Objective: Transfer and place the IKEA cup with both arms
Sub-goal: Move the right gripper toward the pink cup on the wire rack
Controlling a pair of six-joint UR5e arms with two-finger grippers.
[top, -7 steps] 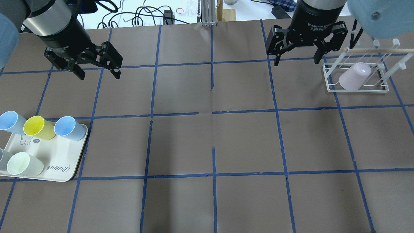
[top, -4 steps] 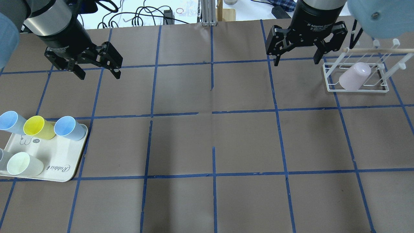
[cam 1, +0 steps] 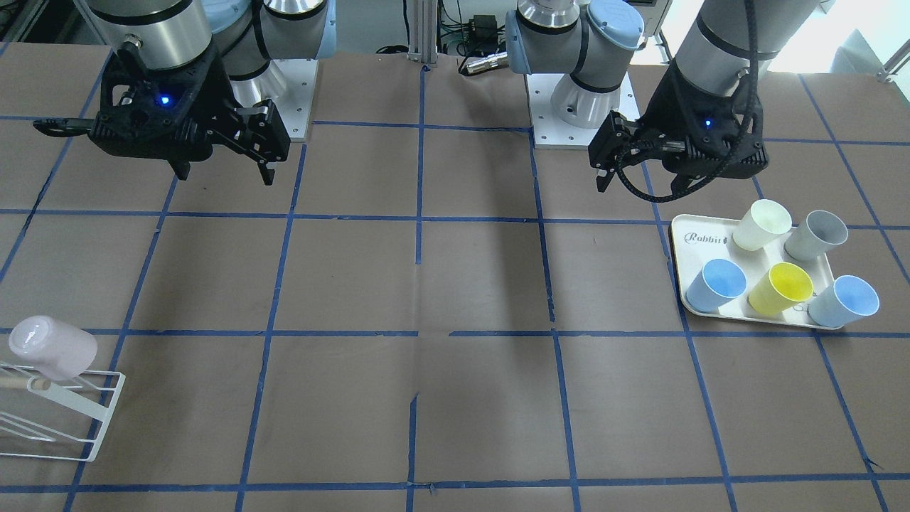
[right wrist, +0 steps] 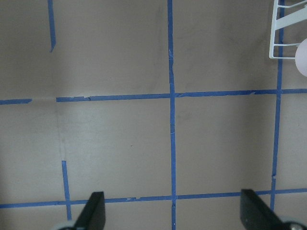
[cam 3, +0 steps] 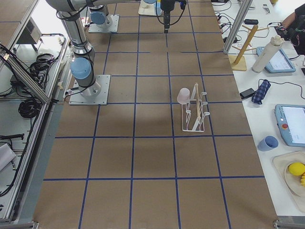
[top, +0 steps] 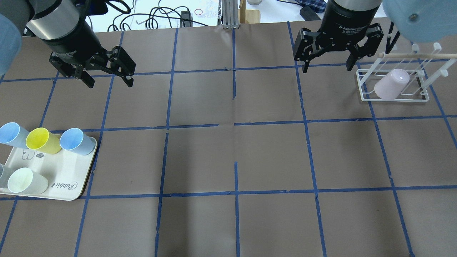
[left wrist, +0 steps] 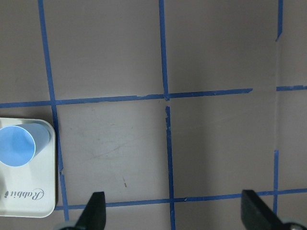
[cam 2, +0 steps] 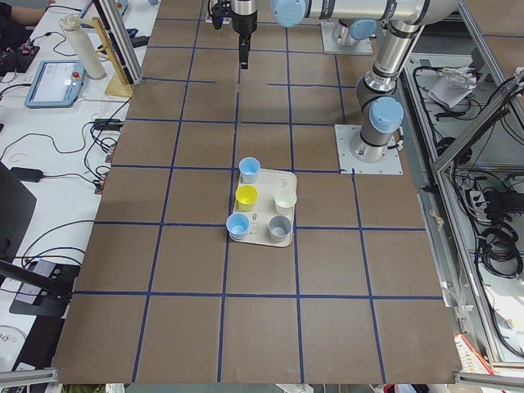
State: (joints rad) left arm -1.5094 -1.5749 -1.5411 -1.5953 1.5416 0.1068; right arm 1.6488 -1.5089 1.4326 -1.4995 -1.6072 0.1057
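The pale pink IKEA cup [top: 391,84] rests upside down and tilted on a white wire rack [top: 392,99] at the far right of the table. It also shows in the front view [cam 1: 53,347] and the right side view [cam 3: 184,95]. My right gripper [top: 328,67] is open and empty, hovering above the table just left of the rack and apart from the cup. My left gripper [top: 109,82] is open and empty, hovering over the far left part of the table. Both wrist views show wide-apart fingers over the table.
A cream tray [top: 64,180] at the near left holds two light blue cups [top: 76,141], a yellow cup [top: 43,140], a cream-white cup [top: 25,180] and a grey cup at the edge. Brown paper with blue tape grid covers the table.
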